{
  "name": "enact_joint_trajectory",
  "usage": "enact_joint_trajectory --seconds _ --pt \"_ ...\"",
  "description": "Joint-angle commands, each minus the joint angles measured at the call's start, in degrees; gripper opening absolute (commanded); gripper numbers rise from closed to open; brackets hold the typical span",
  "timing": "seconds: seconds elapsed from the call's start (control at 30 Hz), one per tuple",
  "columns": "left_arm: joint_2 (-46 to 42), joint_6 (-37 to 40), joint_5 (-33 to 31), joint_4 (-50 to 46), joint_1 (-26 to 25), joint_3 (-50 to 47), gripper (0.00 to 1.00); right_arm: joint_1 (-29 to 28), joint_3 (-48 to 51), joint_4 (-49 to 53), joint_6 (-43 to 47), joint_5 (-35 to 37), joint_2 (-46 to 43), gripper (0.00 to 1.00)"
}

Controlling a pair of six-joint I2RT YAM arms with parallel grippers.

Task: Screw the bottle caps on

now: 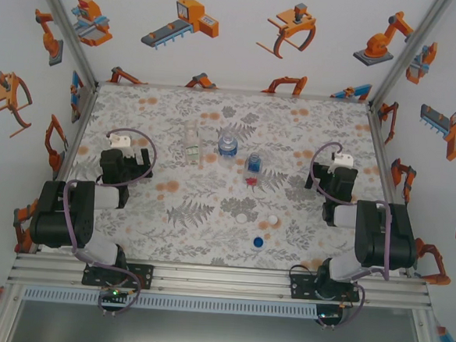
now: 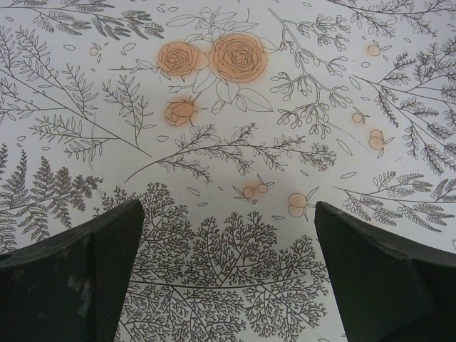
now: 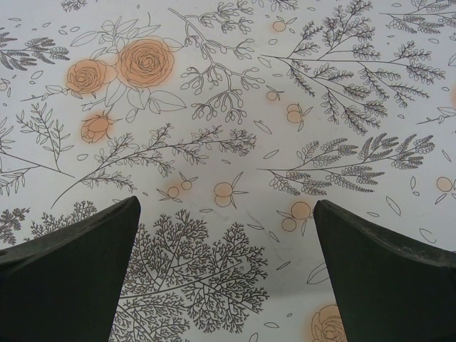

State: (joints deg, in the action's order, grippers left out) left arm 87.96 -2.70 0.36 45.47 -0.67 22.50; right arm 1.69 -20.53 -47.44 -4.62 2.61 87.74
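Your left gripper [image 2: 228, 208] is spread wide with nothing between its fingers, over the floral cloth [image 2: 214, 128]. Right gripper [image 3: 226, 203] likewise. Between the arms stand the tall bottle [image 1: 191, 143], water bottle [image 1: 227, 145] and short blue bottle [image 1: 252, 169]. Nearer the bases lie two white caps [image 1: 243, 217] [image 1: 273, 219] and a blue cap [image 1: 257, 241], apart from the bottles.

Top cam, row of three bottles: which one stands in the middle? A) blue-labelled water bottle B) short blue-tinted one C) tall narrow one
A: the blue-labelled water bottle stands between the tall narrow bottle, on the left arm's side, and the short blue-tinted bottle, on the right arm's side.
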Motion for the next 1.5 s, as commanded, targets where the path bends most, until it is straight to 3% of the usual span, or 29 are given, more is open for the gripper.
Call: enact_joint_trajectory --seconds 0.0,0.17,0.33,0.47,0.67,0.8,0.97,1.2,1.47 --pt "0.3 0.8 -0.4 1.6 0.3 1.2 0.97 0.5 -1.8 -2.0 0.4 0.6 0.5 0.99" --pt "-1.0 1.0 -2.0 -1.5 -0.2 2.5 0.97 0.4 -1.1 -2.9 1.0 0.2 0.2 0.99" --pt "-4.5 0.9 -4.0 -6.3 -0.7 3.7 0.97 0.4 0.4 -0.7 2.0 -2.2 -5.9 0.99" --pt "-9.0 0.8 -6.1 -10.1 -1.3 4.0 0.97 0.1 -0.2 5.0 3.6 -6.1 -11.3 0.97" --pt "-16.9 -1.5 -6.4 -23.6 -2.2 8.9 0.97 -0.9 -3.9 19.5 5.7 -15.6 -20.6 0.93" --pt "-21.5 -5.8 -3.8 -33.5 -2.2 13.0 0.97 -2.8 -4.4 24.4 6.4 -24.4 -25.6 0.93" --pt "-26.3 -7.8 4.1 -49.0 -2.2 19.8 0.97 -6.2 -4.2 26.4 6.7 -33.2 -29.3 0.92" --pt "-30.7 -2.9 17.4 -64.1 -2.2 26.7 0.97 -12.6 -8.7 25.2 10.8 -42.5 -24.1 0.92" --pt "-35.1 -1.9 19.7 -58.5 -2.2 21.0 0.97 -17.3 -18.4 21.9 13.1 -47.9 -10.6 0.92"
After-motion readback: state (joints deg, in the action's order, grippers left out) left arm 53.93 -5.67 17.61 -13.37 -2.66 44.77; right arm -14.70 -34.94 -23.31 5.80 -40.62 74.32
